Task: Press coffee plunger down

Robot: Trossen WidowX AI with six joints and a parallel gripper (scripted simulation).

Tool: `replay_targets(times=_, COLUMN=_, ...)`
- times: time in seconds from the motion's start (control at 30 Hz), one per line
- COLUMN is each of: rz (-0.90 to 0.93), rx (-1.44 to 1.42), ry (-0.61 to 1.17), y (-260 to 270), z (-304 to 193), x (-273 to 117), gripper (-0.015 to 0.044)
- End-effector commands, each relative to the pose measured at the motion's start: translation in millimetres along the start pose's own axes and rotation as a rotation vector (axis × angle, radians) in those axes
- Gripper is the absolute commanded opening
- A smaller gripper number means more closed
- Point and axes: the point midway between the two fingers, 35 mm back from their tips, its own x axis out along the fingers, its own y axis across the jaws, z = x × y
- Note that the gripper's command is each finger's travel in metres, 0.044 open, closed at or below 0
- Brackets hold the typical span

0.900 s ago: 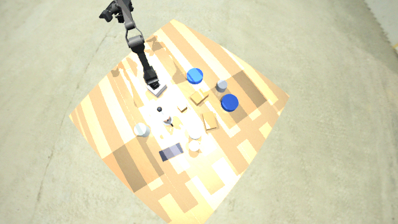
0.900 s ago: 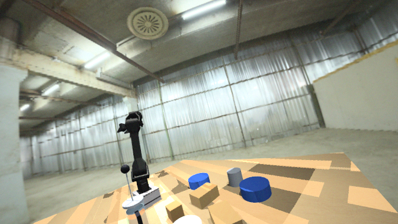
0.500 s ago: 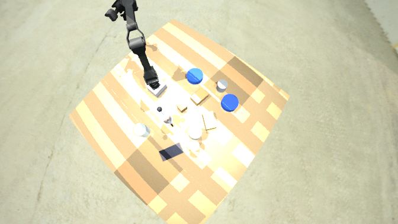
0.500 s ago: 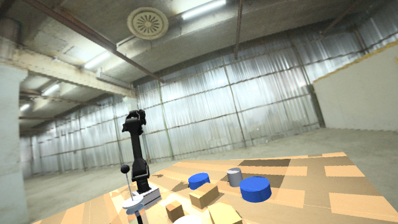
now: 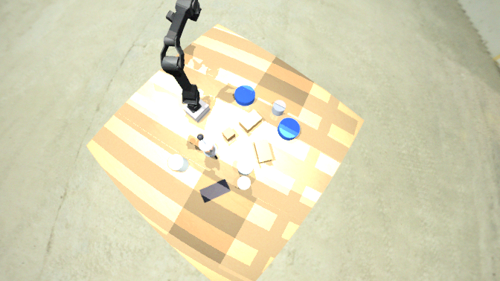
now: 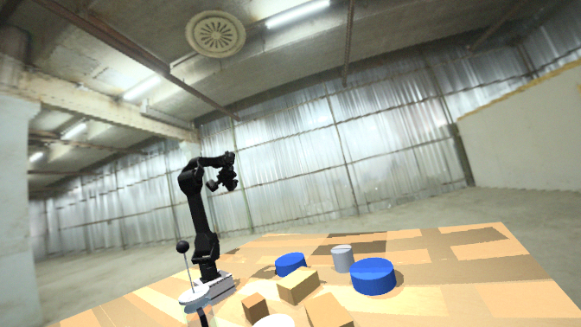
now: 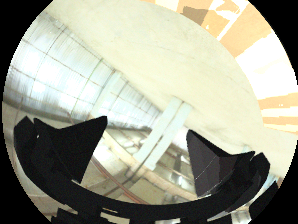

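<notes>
The gripper point(image 6: 222, 182) is wide open and holds nothing, high in the air above the robot's base point(image 6: 214, 285), while the coffee press point(image 6: 193, 298) stands on the table point(image 6: 475, 298) near the base with its plunger knob point(image 6: 182, 246) up.

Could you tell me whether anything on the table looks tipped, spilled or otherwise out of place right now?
Nothing stands out. The coffee press stands upright with its plunger knob raised, and the blocks and cylinders rest flat on the table. The gripper hangs open, high above, holding nothing.
</notes>
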Motion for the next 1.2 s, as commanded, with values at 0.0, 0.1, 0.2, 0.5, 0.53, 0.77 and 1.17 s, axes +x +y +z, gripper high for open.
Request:
replay_targets(times=0.0, rz=0.165, rx=-0.091, ry=-0.119, y=27.1, z=33.8, x=-48.0, gripper=0.044)
replay_targets(times=0.1, rz=0.291, rx=-0.168, ry=-0.228, y=44.0, z=58.7, x=-91.0, gripper=0.044)
replay_targets(times=0.2, rz=0.402, rx=-0.231, ry=-0.367, y=53.4, z=84.6, x=-137.3, gripper=0.044)
replay_targets(times=0.5, rz=0.617, rx=-0.366, ry=-0.865, y=35.4, z=143.4, x=-278.4, gripper=0.044)
replay_targets(times=0.53, rz=0.629, rx=-0.372, ry=-0.926, y=29.4, z=148.2, x=-293.3, gripper=0.044)
replay_targets(times=0.77, rz=0.642, rx=-0.37, ry=-1.359, y=-30.7, z=169.5, x=-386.4, gripper=0.044)
replay_targets(times=1.17, rz=0.366, rx=-0.119, ry=-2.025, y=-182.2, z=161.8, x=-478.7, gripper=0.044)
